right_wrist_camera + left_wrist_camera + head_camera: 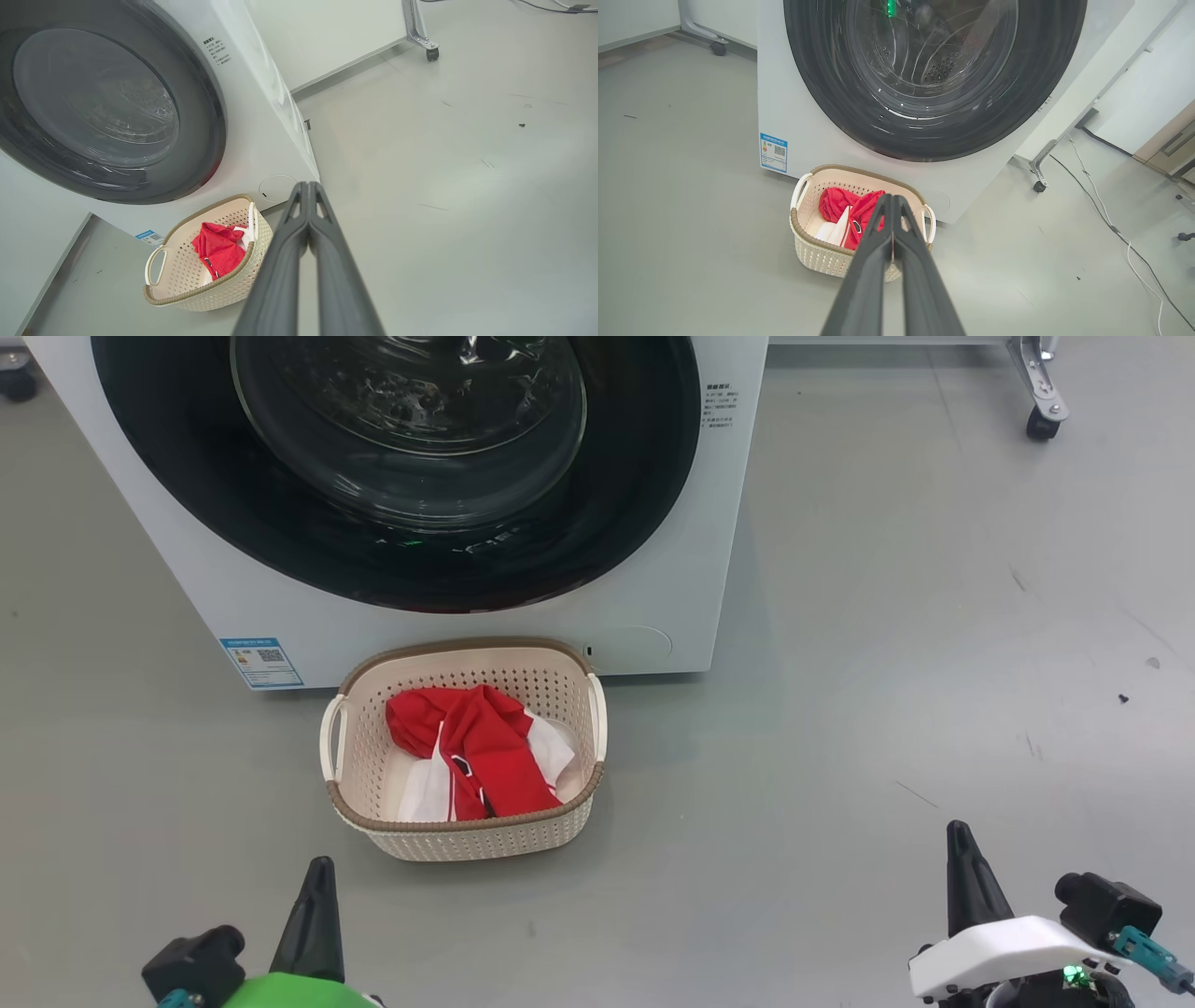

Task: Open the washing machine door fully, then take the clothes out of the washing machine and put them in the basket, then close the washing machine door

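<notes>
The white washing machine stands ahead with its black-rimmed glass door flush against the front. On the floor before it sits the cream basket, with red and white clothes lying inside. My left gripper rests low at the left, shut and holding nothing; in the left wrist view its fingers meet in front of the basket. At the lower right my right gripper is also shut and empty, and the right wrist view shows it to the right of the basket.
Grey floor spreads around the washer. A metal frame leg with a caster stands at the back right. White and black cables run along the floor right of the washer.
</notes>
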{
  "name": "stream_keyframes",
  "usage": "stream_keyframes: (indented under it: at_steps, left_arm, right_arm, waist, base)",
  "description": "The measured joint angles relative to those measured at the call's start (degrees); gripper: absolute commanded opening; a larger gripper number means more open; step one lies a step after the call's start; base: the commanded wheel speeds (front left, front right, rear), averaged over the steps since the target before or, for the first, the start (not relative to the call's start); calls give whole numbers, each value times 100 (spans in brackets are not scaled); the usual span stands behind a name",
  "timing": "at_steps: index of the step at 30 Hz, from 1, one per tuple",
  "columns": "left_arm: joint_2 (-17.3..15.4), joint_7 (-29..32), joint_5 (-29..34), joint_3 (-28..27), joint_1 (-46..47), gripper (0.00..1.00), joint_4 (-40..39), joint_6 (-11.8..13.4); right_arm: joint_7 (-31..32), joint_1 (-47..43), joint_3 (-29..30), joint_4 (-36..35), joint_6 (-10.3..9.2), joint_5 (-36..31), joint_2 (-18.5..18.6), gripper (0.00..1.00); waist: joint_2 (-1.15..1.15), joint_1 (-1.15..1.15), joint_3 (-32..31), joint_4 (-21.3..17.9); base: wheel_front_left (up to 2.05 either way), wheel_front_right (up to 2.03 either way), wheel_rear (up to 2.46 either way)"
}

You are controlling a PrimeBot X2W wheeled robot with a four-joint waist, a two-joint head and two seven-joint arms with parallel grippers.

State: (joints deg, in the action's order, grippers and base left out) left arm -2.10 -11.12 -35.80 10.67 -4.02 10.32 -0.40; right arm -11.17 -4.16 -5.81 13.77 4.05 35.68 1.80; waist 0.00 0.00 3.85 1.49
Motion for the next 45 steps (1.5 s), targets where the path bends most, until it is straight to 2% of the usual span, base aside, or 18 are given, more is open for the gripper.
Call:
stream_keyframes:
  at_steps: [45]
  left_arm:
    - [-230,756,-3548,-531,302,0,196,-347]
  right_arm:
    - [803,370,483,37,121,3534,212,0]
  waist:
    - [0,0,-213,-88]
  base:
    - [0,0,0]
